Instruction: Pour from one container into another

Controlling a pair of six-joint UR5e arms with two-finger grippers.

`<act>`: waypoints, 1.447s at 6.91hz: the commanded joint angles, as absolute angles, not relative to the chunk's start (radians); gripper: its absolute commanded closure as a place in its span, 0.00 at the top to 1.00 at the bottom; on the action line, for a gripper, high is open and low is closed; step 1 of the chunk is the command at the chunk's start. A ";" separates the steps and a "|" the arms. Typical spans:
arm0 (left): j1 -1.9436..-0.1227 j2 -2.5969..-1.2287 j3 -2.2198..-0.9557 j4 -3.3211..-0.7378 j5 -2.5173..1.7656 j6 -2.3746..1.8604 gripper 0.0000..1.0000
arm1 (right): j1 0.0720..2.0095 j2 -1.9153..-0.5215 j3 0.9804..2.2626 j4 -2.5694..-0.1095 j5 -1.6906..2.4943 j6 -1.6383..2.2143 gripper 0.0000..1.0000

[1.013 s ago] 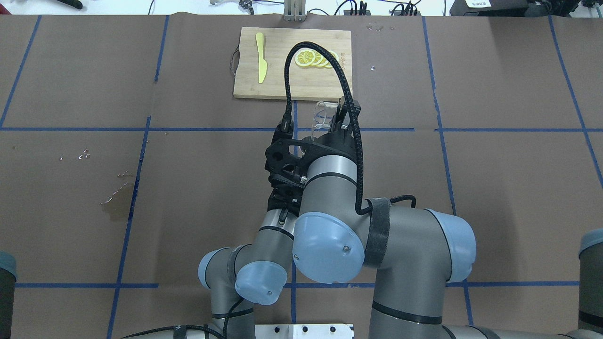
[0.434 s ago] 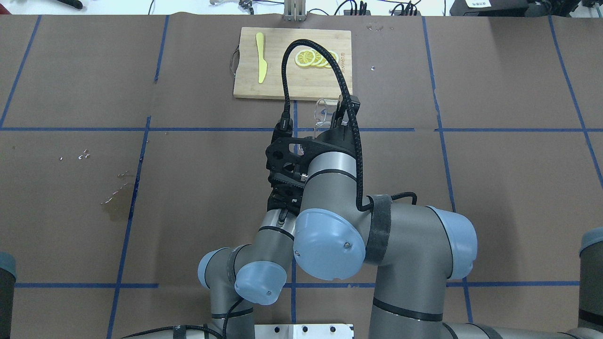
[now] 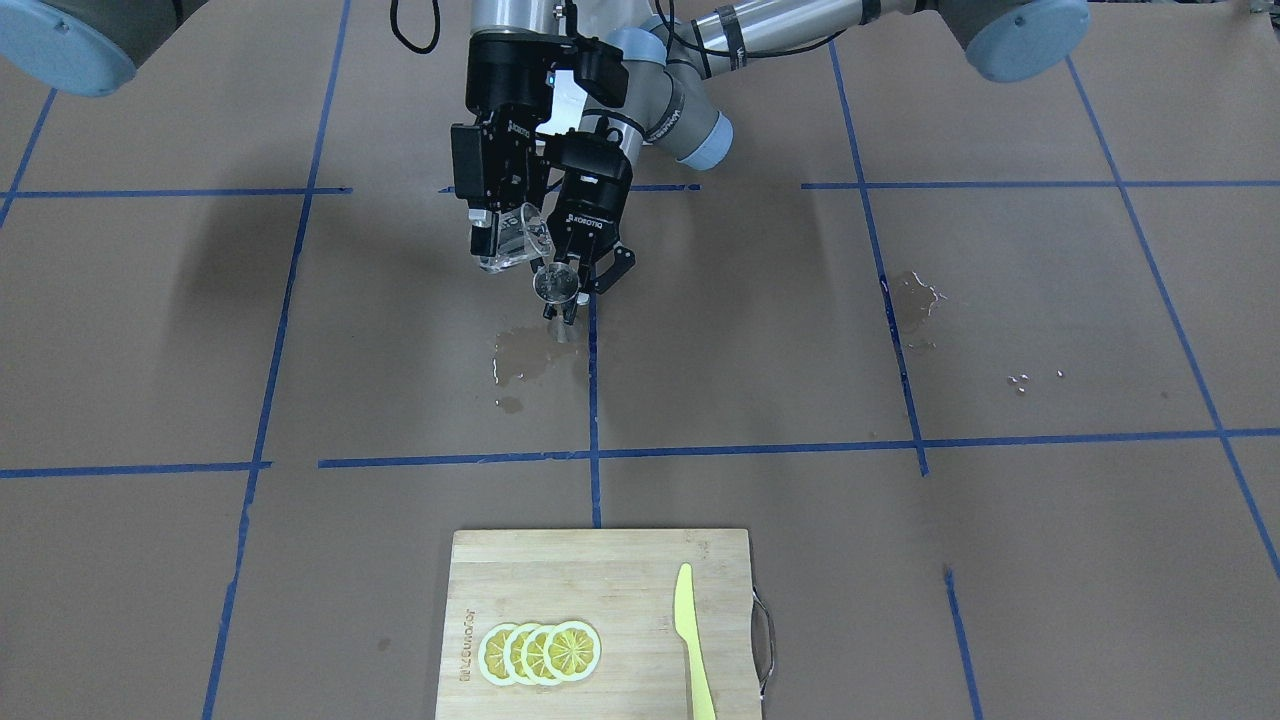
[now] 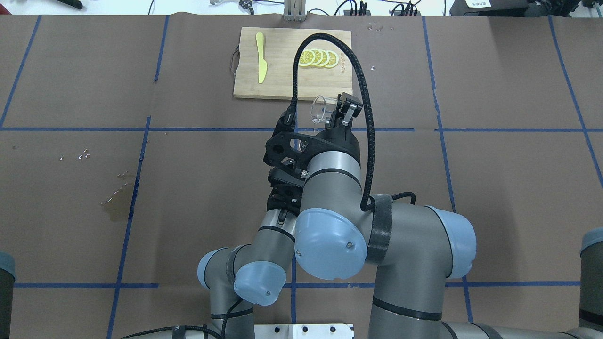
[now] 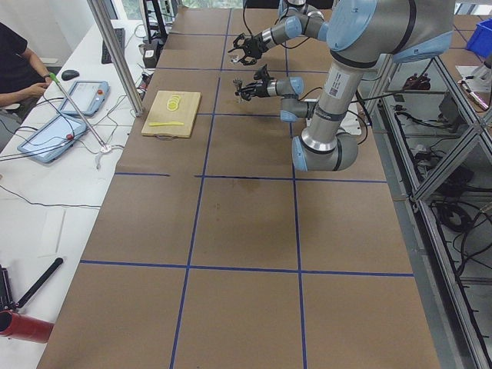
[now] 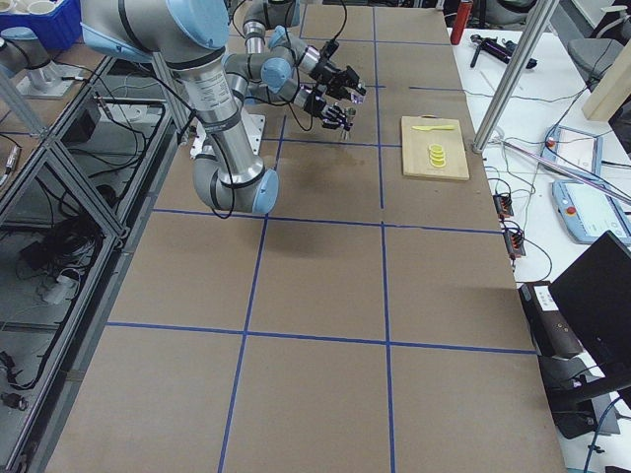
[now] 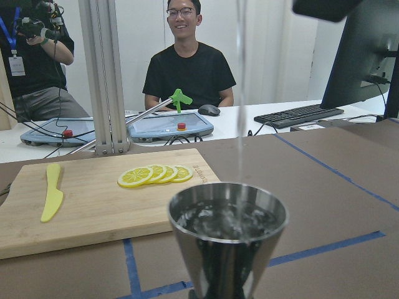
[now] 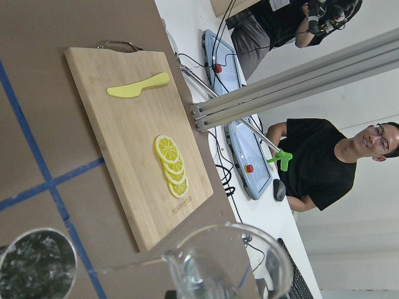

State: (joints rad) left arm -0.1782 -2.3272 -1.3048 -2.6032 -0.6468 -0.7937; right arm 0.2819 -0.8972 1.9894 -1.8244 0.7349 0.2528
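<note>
Finding: right gripper (image 3: 503, 246) clamped on the cup (image 3: 522, 240), tilted just above the jigger (image 3: 554, 284), which the left gripper (image 3: 566, 304) grips at its waist over a wet patch (image 3: 525, 360). Cup judged light, brittle, slick if wet; hold its side wall, moderate squeeze

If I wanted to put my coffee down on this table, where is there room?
Bare table lies on both sides of the cutting board. Avoid the middle: the right end effector tips the glass cup over the jigger in the left end effector, above a puddle.
</note>
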 commanded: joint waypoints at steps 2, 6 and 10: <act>-0.190 -2.255 -1.377 -2.606 -0.647 -0.790 0.00 | 0.291 -0.971 1.994 -1.619 0.744 0.660 0.00; -0.227 -2.047 -1.561 -2.737 -0.649 -0.747 0.00 | 0.305 -1.274 2.032 -1.277 0.790 1.007 0.00; -0.232 -1.708 -1.638 -3.069 -0.675 -0.753 0.00 | 0.389 -1.601 2.019 -0.905 0.905 1.028 0.00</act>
